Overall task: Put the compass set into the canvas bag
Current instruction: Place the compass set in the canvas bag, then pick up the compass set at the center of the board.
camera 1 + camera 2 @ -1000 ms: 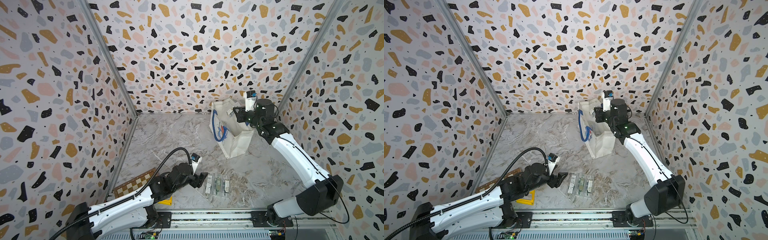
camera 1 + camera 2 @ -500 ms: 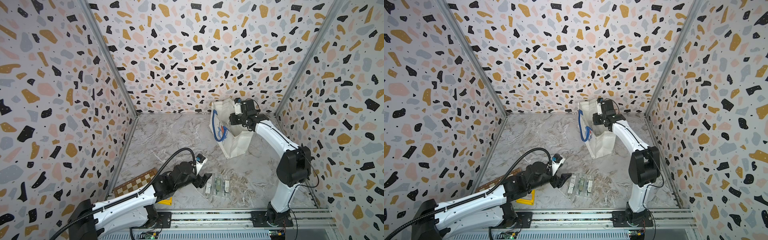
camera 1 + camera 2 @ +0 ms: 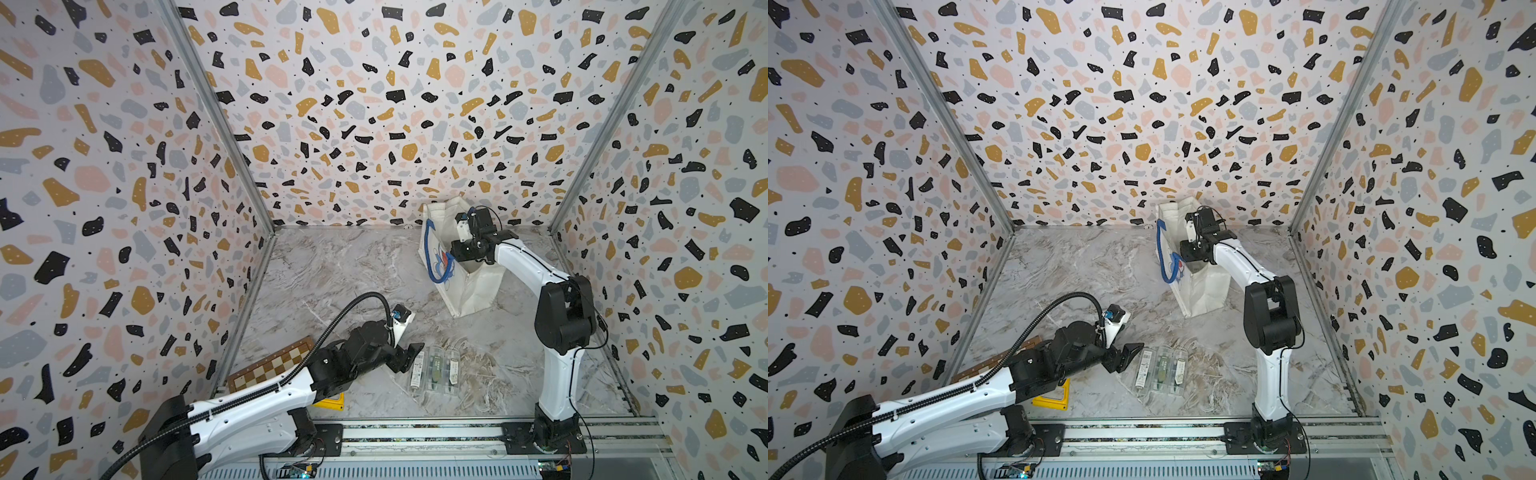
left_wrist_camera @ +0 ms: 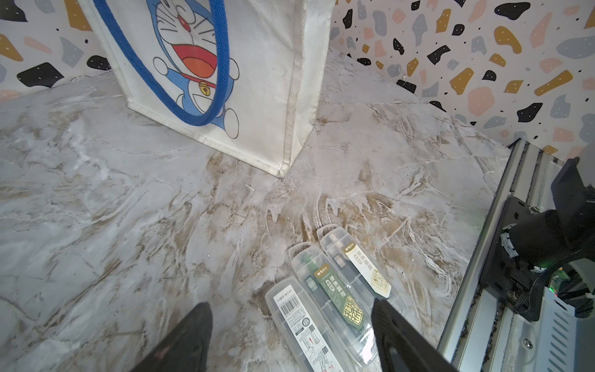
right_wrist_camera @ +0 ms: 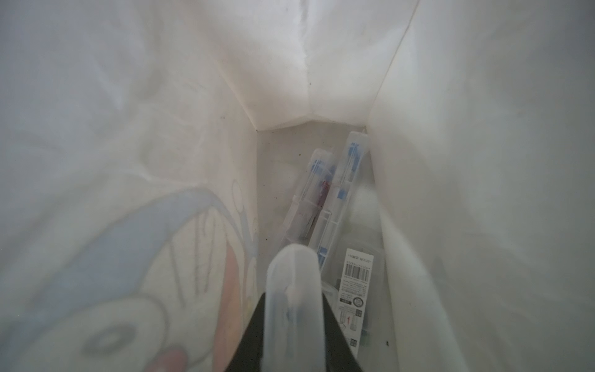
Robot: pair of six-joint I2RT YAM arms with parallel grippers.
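Note:
The canvas bag (image 3: 471,291) stands upright at the back right, white with blue handles and a cartoon print (image 4: 193,54). My right gripper (image 5: 293,310) reaches down inside it, shut on a clear compass set case (image 5: 293,283). Its fingers are hidden by the bag in both top views; only the wrist (image 3: 473,243) shows at the mouth. More clear cases (image 5: 328,196) lie on the bag's bottom. Three compass set cases (image 3: 434,368) lie side by side on the floor near the front. My left gripper (image 4: 289,307) is open, low over the floor beside them, holding nothing.
A wooden chessboard (image 3: 272,365) lies at the front left, partly under my left arm. A yellow object (image 3: 330,401) sits beneath that arm. The metal rail (image 3: 415,432) runs along the front edge. Patterned walls enclose three sides.
My right arm has folded and lowered its gripper, with the case, from above the bag down into it. My left gripper has crept slightly towards the three cases on the floor.

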